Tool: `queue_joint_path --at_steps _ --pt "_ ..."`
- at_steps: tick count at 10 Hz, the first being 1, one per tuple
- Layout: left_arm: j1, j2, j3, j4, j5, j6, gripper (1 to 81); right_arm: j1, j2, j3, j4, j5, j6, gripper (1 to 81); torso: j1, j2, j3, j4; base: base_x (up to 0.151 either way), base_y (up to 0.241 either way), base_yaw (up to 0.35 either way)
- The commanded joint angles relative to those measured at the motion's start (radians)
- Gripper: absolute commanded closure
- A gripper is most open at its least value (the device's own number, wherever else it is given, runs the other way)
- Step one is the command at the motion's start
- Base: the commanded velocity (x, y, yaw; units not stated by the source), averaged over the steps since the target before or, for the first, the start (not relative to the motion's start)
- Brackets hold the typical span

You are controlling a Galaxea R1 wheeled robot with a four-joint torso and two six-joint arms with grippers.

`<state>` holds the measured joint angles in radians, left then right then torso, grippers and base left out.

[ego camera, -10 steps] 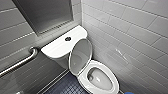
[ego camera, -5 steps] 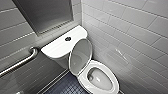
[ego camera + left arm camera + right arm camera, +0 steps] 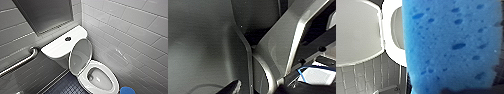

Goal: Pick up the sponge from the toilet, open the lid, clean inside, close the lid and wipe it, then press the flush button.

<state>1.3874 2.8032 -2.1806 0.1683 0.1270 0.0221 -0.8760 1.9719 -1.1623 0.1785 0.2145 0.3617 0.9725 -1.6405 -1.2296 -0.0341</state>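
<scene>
My right gripper (image 3: 456, 90) is closed on the small bright blue porous sponge (image 3: 451, 47). The pad stands broad in front of my right wrist camera, and only a dark edge of my grip shows at its base. In the head view the sponge (image 3: 127, 90) sits low at about 5 o'clock, just off the rim of the bowl on its 4 o'clock side.

The white glossy ceramic toilet (image 3: 100, 80) stands in the corner of the grey-tiled walls (image 3: 130, 32). The bowl is open. The white oval plastic lid (image 3: 80, 57) is raised and leans back towards the boxy tank (image 3: 62, 45) at 10 o'clock of the bowl. A round dark flush button (image 3: 68, 38) sits on top of the tank. A metal grab bar (image 3: 20, 62) runs along the wall at 9 o'clock.

Whether my left gripper (image 3: 233, 88) is spread or pressed together, I cannot tell.
</scene>
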Motion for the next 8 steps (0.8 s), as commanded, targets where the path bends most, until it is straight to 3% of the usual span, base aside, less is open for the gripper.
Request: queue_joint_path --at_steps 1,5,8 --pt "0.015 -0.003 0.018 0.005 0.085 0.004 1.0 0.289 0.108 -0.141 -0.041 -0.269 -0.052 81.1 0.0 0.0 0.0 0.0 0.0 0.0 0.0" --pt "0.015 0.007 -0.016 0.004 0.062 0.002 1.0 0.499 0.345 -0.381 -0.045 -0.469 -0.044 81.1 0.0 0.0 0.0 0.0 0.0 0.0 0.0" --pt "0.015 0.007 -0.025 -0.004 0.062 0.002 1.0 0.579 0.509 -0.569 -0.054 -0.497 -0.046 81.1 0.0 0.0 0.0 0.0 0.0 0.0 0.0"
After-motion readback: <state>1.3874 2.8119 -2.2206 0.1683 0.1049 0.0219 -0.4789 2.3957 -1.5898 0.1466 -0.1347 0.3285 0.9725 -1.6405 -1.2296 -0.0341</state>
